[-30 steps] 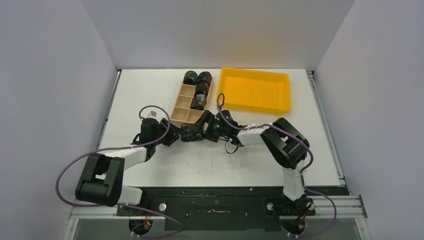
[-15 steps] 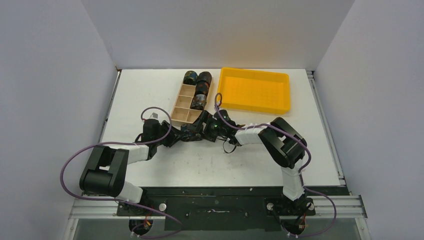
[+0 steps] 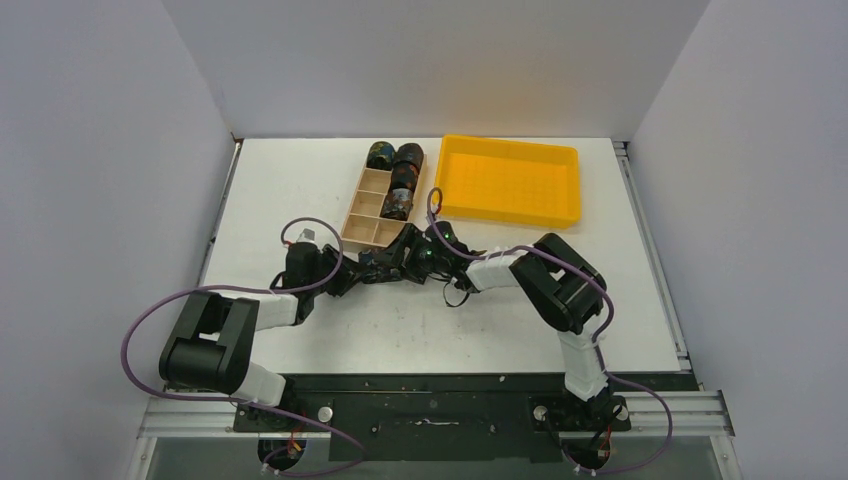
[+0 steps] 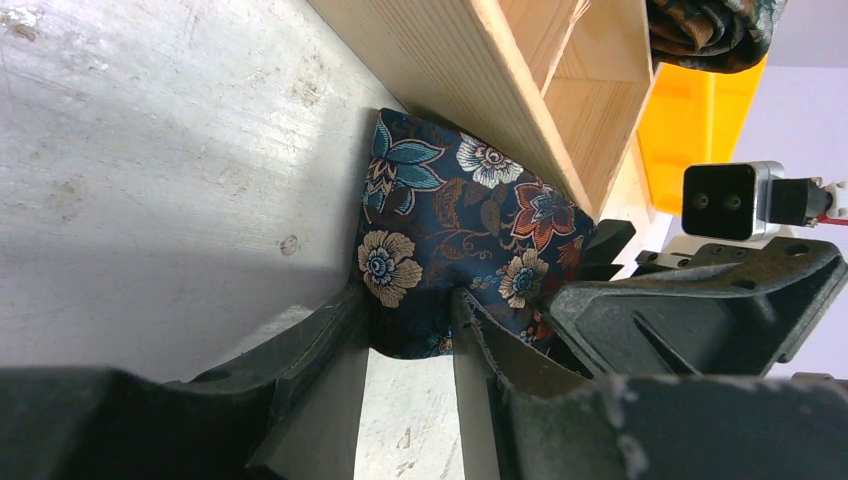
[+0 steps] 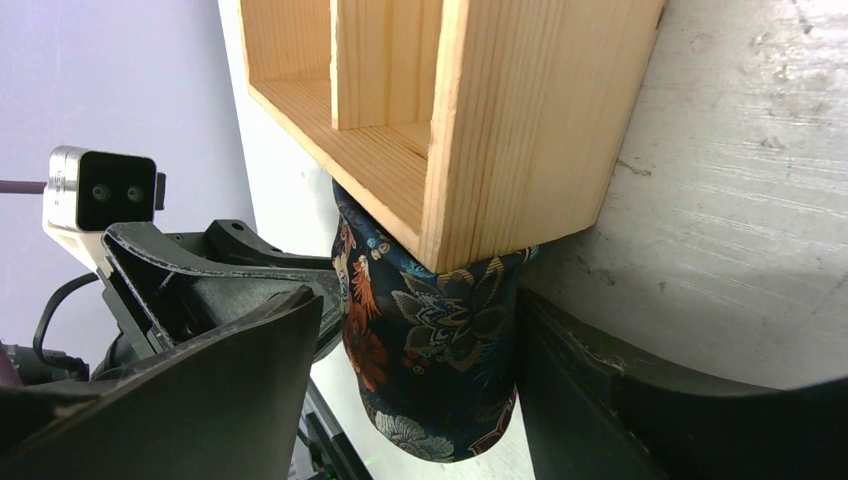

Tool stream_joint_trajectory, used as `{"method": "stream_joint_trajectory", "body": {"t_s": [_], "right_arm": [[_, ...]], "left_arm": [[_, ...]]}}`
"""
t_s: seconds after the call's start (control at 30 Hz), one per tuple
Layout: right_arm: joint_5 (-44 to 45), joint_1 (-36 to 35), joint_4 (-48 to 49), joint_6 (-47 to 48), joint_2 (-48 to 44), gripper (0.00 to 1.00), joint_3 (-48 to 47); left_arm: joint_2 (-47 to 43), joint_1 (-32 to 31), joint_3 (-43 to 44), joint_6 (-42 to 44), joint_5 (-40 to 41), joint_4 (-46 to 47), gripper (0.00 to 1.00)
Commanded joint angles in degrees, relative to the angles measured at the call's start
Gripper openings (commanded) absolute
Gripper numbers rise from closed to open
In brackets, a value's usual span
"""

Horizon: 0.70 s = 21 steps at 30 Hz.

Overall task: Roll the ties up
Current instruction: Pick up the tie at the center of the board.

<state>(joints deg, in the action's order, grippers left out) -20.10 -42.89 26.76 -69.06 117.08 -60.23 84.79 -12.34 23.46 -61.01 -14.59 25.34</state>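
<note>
The left gripper was clamped on a rolled tie. The tie lay on the table, touching the near end of the wooden box. The right gripper had its fingers apart, one on each side of that roll.

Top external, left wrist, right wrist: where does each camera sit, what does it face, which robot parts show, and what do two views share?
Top external: above, behind the bases, looking down on the table; both arms, left gripper and right gripper meeting at the tie.
Left wrist: on the left arm, low, facing the box; own fingers pinch the tie.
Right wrist: on the right arm, facing the left arm; own fingers flank the tie.
Shared: wrist views both show tie, box, the other gripper.
</note>
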Motion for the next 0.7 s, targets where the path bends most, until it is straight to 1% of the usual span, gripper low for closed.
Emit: {"method": "stream_joint_trajectory", "body": {"t_s": [0.0, 0.17, 0.4, 0.43, 0.6, 0.67], "right_arm": [[0.1, -1.8, -4.0, -0.3, 3.5, 0.66, 0.3], [-0.4, -2.0, -3.1, -0.6, 4.3, 0.55, 0.2], [-0.9, -2.3, -2.5, -0.6, 5.0, 0.45, 0.0], [-0.9, -2.3, -2.4, -0.6, 5.0, 0.42, 0.0], [-1.3, -2.3, -2.2, 0.2, 5.0, 0.21, 0.1], [-1.4, -2.3, -2.2, 0.9, 4.7, 0.15, 0.3]], "left_arm": [[-0.3, -0.8, -1.2, -0.1, -0.1, 2.2, 0.33], [-0.1, -1.2, -1.9, -0.3, -0.1, 2.8, 0.33], [0.5, -2.1, -2.6, -0.8, 0.0, 4.2, 0.31], [0.7, -2.2, -2.6, -0.8, 0.0, 4.3, 0.31], [0.5, -2.5, -2.5, -0.9, 0.0, 4.4, 0.31], [-0.1, -2.6, -2.3, -0.8, 0.0, 3.7, 0.31]]}}
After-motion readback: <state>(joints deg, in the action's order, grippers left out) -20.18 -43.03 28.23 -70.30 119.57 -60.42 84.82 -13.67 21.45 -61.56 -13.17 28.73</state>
